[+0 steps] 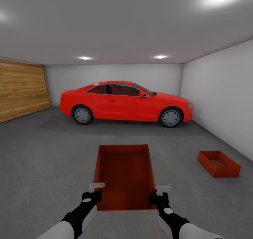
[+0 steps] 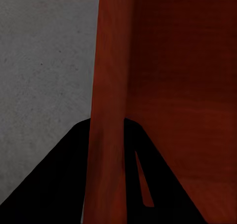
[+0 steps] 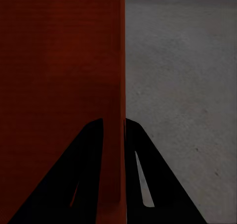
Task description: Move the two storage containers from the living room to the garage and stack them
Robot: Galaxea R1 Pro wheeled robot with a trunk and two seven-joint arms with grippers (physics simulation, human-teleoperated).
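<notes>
You have two containers in the garage: one container is held up between your arms in front of the car, and its walls show in the left wrist view and the right wrist view; a second container sits on the floor to the right of the car's nose, near the right wall. You have one red car, side-on, with two wheels visible. You have two grippers: the left gripper and the right gripper, each clamped on a side wall. There is one wooden door, left of the car, and two small ceiling lights above the car.
</notes>
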